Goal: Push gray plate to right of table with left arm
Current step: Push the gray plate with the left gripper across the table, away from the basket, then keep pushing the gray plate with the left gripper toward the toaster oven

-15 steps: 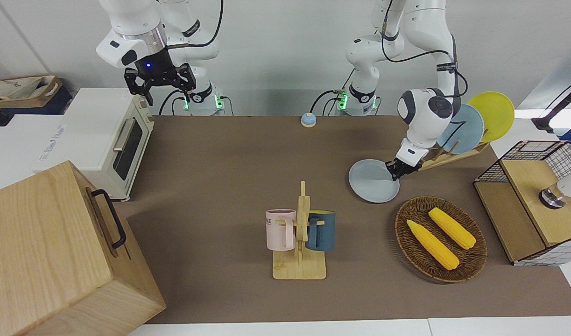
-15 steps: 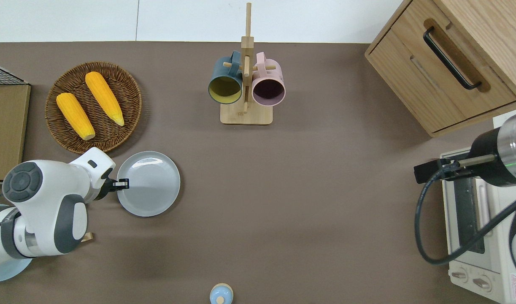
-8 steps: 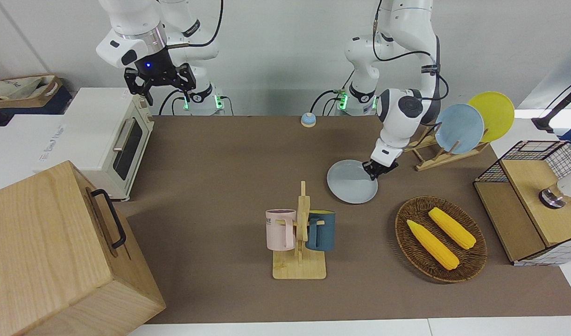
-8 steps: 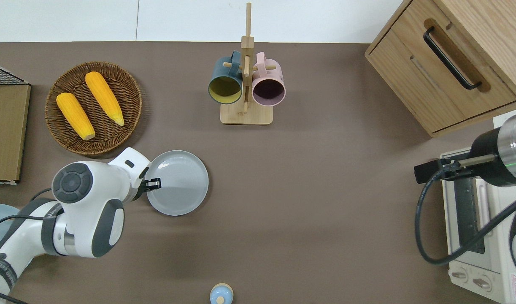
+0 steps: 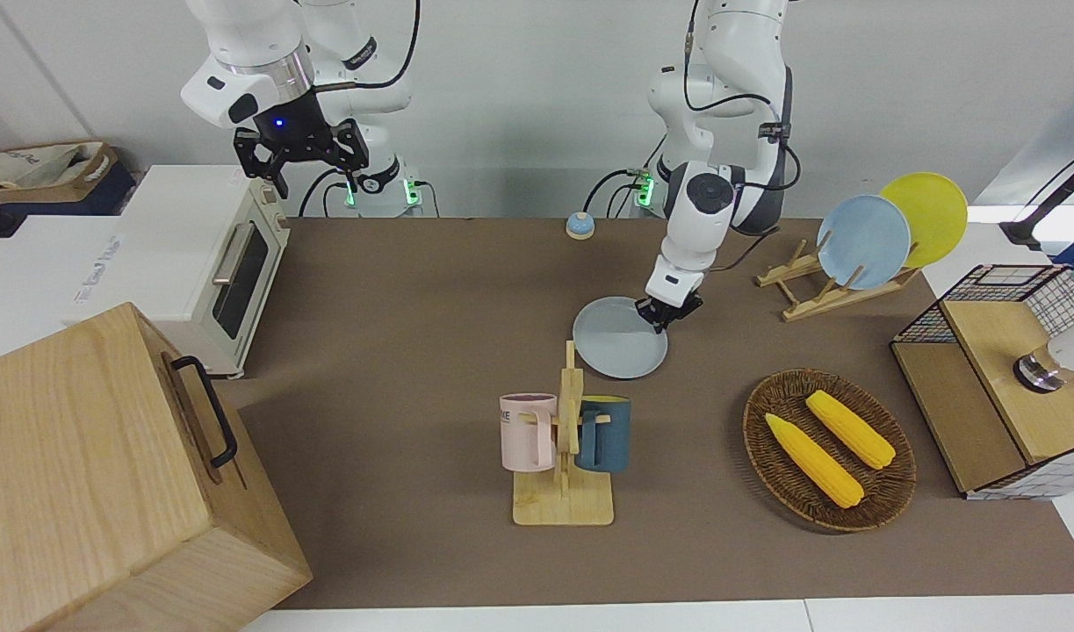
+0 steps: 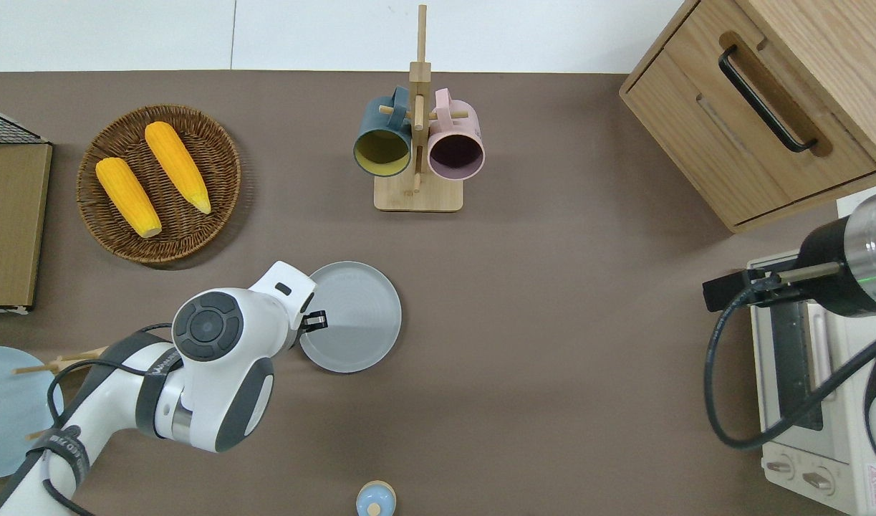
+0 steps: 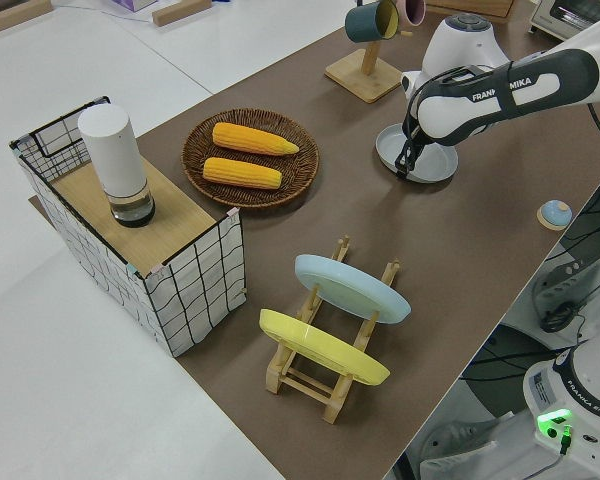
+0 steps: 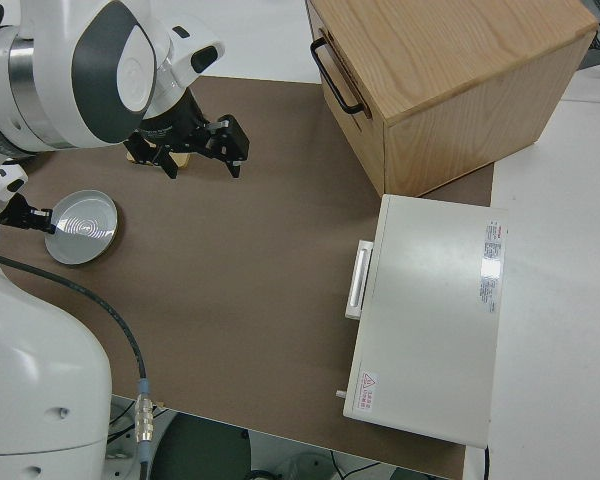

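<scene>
brown table (image 5: 396, 290), gray plate (image 6: 359, 319) touched by left end effector (image 6: 317, 320), grip unclear

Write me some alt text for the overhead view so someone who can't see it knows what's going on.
The left gripper presses on the gray plate at the rim nearest the left arm's end of the brown table. Farther from the robots are a mug rack and a wicker basket holding two corn cobs. The right arm is parked.
</scene>
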